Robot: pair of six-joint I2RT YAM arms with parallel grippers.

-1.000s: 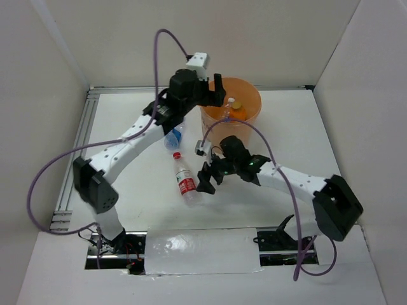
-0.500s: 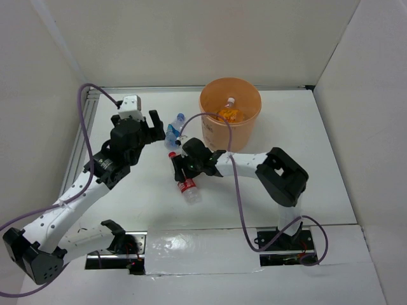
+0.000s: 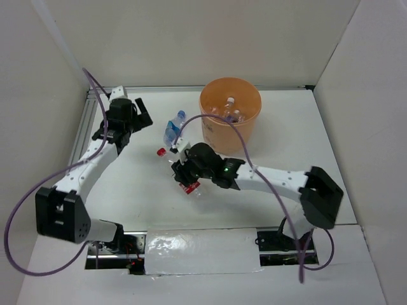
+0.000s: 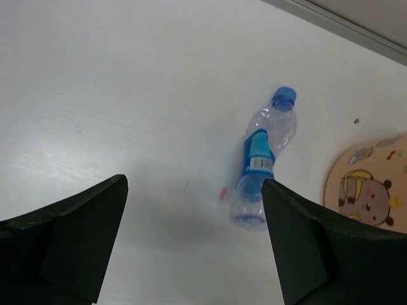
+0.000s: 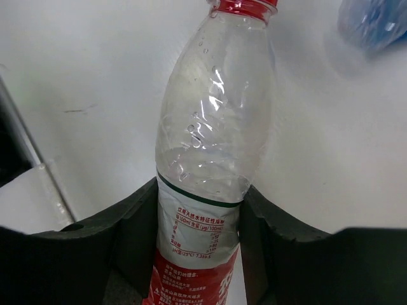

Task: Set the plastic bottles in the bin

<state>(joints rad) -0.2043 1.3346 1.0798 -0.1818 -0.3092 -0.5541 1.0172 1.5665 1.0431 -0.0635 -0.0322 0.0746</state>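
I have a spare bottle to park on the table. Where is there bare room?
Bare table lies right of the bin, and at the front between the left arm and the red bottle. Left of the bin is crowded: the blue bottle, the red bottle and the right hand around it sit close together.

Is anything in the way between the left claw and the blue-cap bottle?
No, nothing visible. Only bare table lies between the open left claw and the blue-cap bottle, which lies on its side just ahead.

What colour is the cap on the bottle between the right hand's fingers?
Red: the cap of the red-labelled bottle shows best in the right wrist view.
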